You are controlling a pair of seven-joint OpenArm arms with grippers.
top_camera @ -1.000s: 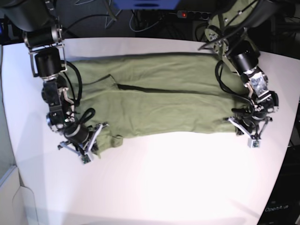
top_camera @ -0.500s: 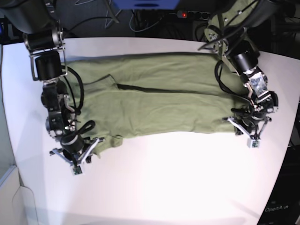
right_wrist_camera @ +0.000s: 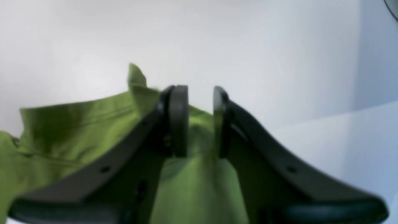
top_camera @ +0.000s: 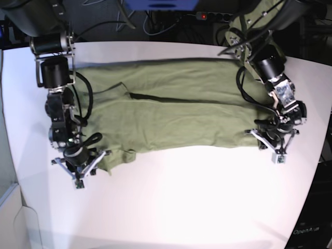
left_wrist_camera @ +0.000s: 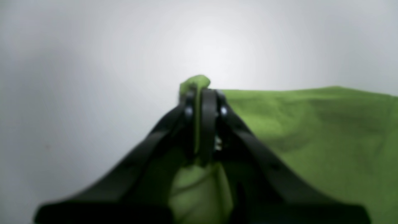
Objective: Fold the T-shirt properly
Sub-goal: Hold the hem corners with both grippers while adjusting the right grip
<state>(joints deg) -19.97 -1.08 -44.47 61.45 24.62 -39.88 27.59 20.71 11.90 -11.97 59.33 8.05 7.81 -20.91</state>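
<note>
Left pincer — clamped on T-shirt edge

Bright overhead light blows out the white table in the base view, edges bowed by the wide lens; both wrist views are soft and blurry, gripper fingers dark, corners fading to grey

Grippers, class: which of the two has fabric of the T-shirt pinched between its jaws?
The left gripper: its jaws are shut on a fold of the T-shirt. The right gripper shows an empty gap.
</note>
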